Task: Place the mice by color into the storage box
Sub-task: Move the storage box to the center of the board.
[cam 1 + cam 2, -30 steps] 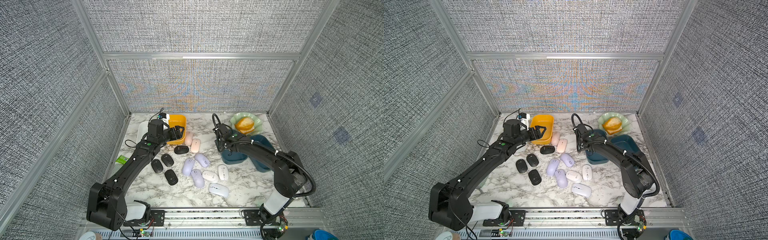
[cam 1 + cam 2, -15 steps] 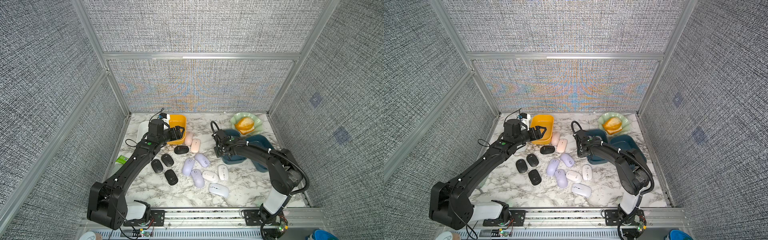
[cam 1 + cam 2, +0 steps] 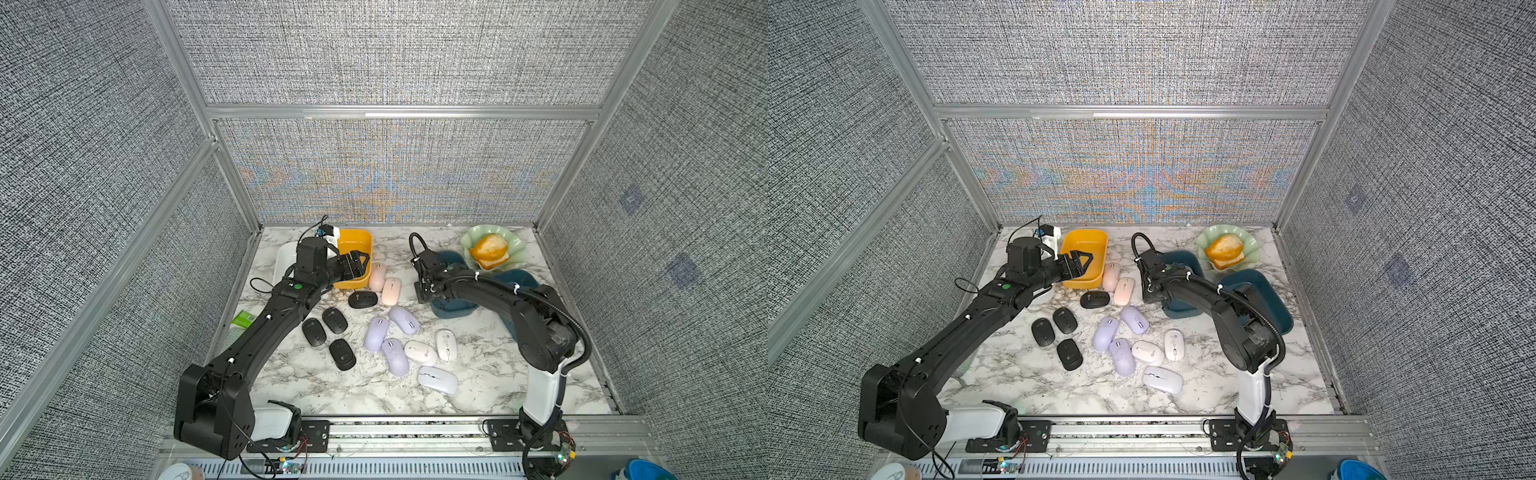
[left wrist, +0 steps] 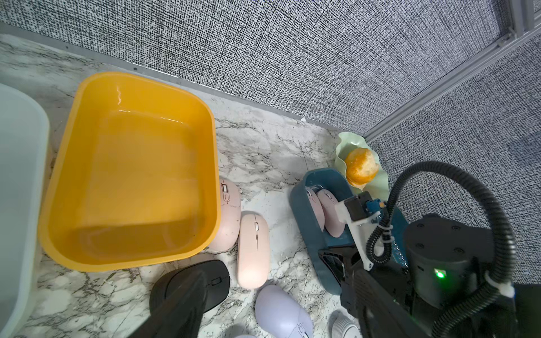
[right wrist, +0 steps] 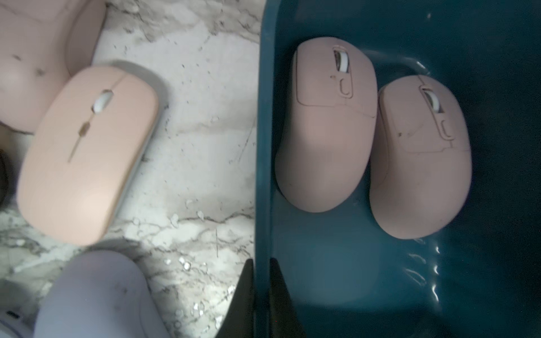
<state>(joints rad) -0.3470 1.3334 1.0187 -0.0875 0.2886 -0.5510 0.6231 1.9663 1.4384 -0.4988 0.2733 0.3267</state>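
Your right gripper (image 5: 261, 264) pinches a wall of the dark blue box (image 5: 263, 123), one finger inside and one outside, jaws pressed onto that thin rim. So the step in hand looks like shifting or steadying the box, not picking a mouse. Do it low and flat: a lift at one wall would probably tip the box and send the two pink mice (image 5: 328, 125) inside sliding (smooth shells on glossy plastic grip little). Mind the loose pink mouse (image 5: 87, 152) and the lilac mouse (image 5: 93, 292) near that wall on the marble table (image 5: 199, 131); a sideways drag could shove them. Your left gripper (image 3: 1082, 262) hovers with jaws spread over the near corner of the yellow box (image 3: 1096, 243), holding nothing. Only the right wrist view shows the pinch itself; the left wrist view also shows the two stored mice lying side by side, touching — in both top views the arm hides them. The top views give what that wrist cannot: the black mice (image 3: 335, 320), the lilac mice (image 3: 376, 334) and the white mice (image 3: 445, 345) lie on the marble, outside any box, and a second blue box (image 3: 1266, 291) sits under the right arm.
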